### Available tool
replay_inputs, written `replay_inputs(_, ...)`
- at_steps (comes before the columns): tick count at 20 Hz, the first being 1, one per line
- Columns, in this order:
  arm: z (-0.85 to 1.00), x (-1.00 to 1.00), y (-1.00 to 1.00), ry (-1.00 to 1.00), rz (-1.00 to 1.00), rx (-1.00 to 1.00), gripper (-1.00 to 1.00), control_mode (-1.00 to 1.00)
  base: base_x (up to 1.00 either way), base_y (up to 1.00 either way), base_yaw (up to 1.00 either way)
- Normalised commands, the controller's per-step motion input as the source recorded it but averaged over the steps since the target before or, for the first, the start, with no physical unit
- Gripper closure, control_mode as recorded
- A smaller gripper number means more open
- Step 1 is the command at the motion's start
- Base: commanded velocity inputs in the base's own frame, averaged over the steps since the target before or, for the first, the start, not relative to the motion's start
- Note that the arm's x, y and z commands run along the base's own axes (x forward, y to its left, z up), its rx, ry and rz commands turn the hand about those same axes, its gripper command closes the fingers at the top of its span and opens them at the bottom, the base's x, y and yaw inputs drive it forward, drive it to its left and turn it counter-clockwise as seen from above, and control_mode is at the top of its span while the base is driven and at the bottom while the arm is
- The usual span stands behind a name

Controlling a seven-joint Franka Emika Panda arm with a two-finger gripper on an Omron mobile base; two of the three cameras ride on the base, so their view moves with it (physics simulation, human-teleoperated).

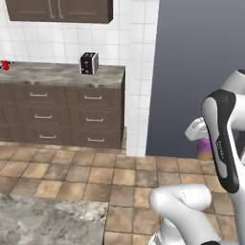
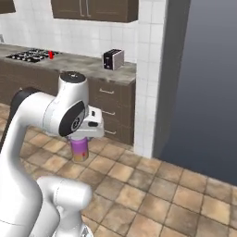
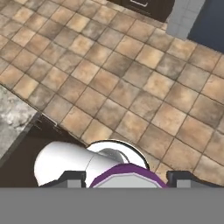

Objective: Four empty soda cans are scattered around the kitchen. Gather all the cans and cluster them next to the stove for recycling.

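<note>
Cabinets fill the upper left of the left base view, where a bright red can [image 1: 5, 65] stands on the desk [image 1: 57, 74] at the far left edge, well away from a toaster [image 1: 89, 63]; at right middle a purple can [image 1: 205, 148] hangs under the white arm. Right base view: the pincer [image 2: 79, 139] pinches that purple can [image 2: 79, 150] above the floor tiles [image 2: 152, 194], and the red can [image 2: 51, 55] sits beside the stove [image 2: 28, 55] at upper left. Hand view, bottom centre: the can's purple rim [image 3: 129, 176] sits between the fingertips [image 3: 70, 177]. One can seems placed, one is being carried, the others remain.
</note>
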Motion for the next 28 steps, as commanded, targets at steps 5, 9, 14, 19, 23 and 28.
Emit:
replay_inputs(5, 0.00, 0.00, 0.00, 0.00, 0.00, 0.00, 1.00, 1.00, 1.00, -0.14, 0.31)
replay_inputs(9, 0.00, 0.00, 0.00, 0.00, 0.00, 0.00, 1.00, 1.00, 1.00, -0.21, 0.27)
replay_inputs(14, 0.00, 0.00, 0.00, 0.00, 0.00, 0.00, 1.00, 1.00, 1.00, -0.03, 0.48)
replay_inputs(19, 0.00, 0.00, 0.00, 0.00, 0.00, 0.00, 1.00, 1.00, 1.00, 0.00, 0.72)
replay_inputs(23, 0.00, 0.00, 0.00, 0.00, 0.00, 0.00, 1.00, 1.00, 1.00, 0.00, 0.80)
replay_inputs(28, 0.00, 0.00, 0.00, 0.00, 0.00, 0.00, 1.00, 1.00, 1.00, -0.01, 0.65)
